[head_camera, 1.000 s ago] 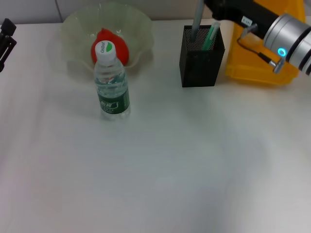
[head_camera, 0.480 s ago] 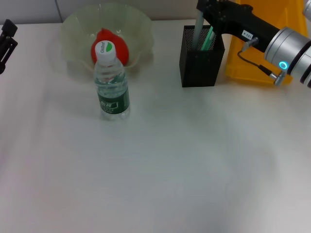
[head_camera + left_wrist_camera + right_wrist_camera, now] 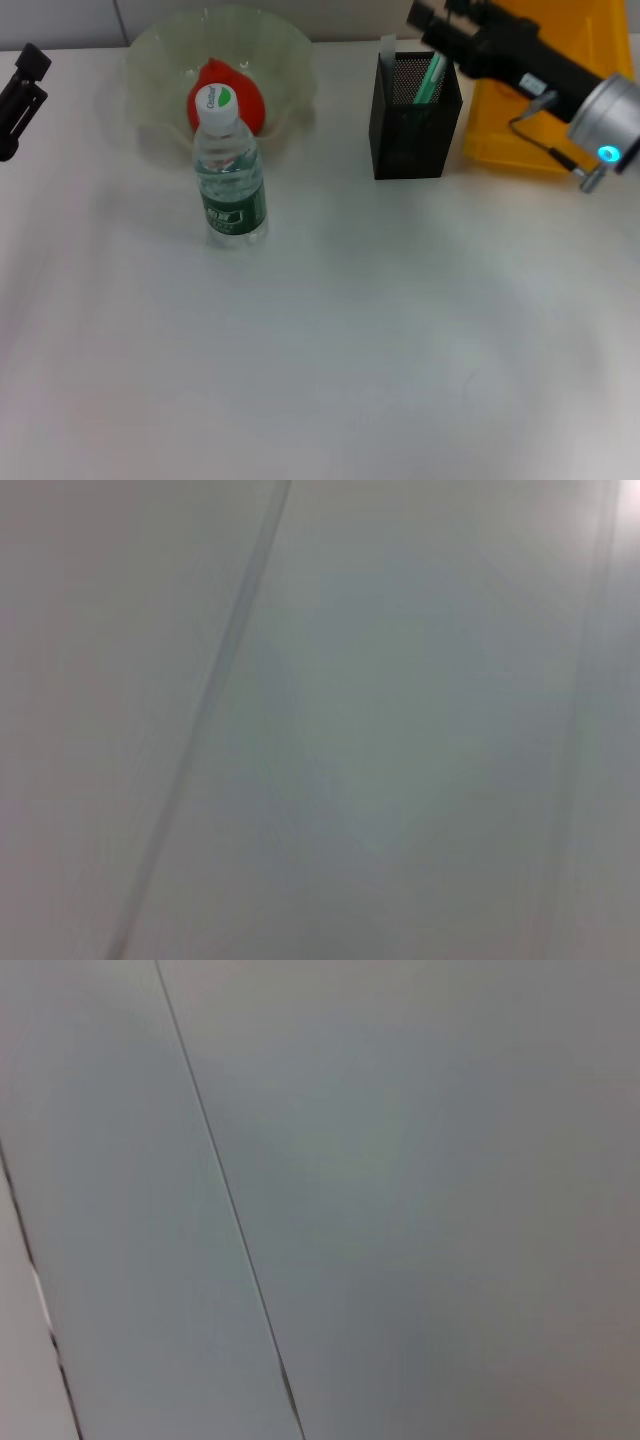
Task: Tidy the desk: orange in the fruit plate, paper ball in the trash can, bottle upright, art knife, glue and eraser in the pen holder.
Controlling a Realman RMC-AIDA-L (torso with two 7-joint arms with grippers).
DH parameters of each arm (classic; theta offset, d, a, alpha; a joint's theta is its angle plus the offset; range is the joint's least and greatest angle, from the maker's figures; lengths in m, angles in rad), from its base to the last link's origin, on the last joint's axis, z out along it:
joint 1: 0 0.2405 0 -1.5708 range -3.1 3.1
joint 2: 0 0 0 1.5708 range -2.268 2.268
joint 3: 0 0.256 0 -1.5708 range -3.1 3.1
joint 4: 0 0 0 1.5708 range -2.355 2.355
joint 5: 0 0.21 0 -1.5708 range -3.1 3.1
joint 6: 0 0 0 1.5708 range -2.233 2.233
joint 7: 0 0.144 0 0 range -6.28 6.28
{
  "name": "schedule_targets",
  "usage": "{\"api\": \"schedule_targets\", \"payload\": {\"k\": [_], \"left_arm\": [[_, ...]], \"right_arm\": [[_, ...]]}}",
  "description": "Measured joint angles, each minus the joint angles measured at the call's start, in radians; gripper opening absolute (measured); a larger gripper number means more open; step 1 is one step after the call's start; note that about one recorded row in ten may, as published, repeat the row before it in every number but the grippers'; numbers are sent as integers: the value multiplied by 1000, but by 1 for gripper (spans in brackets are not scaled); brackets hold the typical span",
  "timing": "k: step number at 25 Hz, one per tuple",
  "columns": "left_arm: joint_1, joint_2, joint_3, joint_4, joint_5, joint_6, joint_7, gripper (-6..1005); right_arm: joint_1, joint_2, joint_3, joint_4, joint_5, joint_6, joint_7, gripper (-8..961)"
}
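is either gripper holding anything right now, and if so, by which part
Nothing is held by the right gripper, above the pen holder. The left gripper sits at the table's left edge with nothing seen in it.

open desk is lying in front; bottle [image 3: 230, 170] is standing before fruit plate [image 3: 150, 60] (blocking it), pen holder [image 3: 414, 118] beside trash can [image 3: 530, 120]

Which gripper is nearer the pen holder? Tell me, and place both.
The right. The right gripper hangs just above the pen holder, at its far rim. The left gripper sits at the table's far left edge, left of the fruit plate.
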Motion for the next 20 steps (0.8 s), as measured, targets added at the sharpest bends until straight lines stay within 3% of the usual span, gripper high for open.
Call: {"api": "schedule_targets", "payload": {"k": [2,3,8,9,13,14,15,20], "left_arm": [[16,23,12,49,43,22,-82,806],[16,23,12,49,43,22,-82,806],[45,113,7,220,230,127,-411,806],[37,143,7,262,318,187,-509,806],[13,166,5,295,435,252,-577,825],[-3,164,4,303,502,272,-584,834],[-3,164,4,303,502,272,-584,835],[-41,131,3,315,621,266,-572,841]], "right_arm": [[-24,-3,2,-22,34,-86,10,579],[-24,-3,2,-22,34,-86,10,593],[-56,-9,-35,-150,28,-247,189,666],[-67,-12,-85,-224,-6,-300,277,680],[-75,-29,-164,-339,-112,-362,472,710],[-60,-43,-197,-387,-214,-413,597,710],[-60,-43,-197,-387,-214,-413,597,710],[-15,-42,-210,-421,-417,-522,682,709]]}}
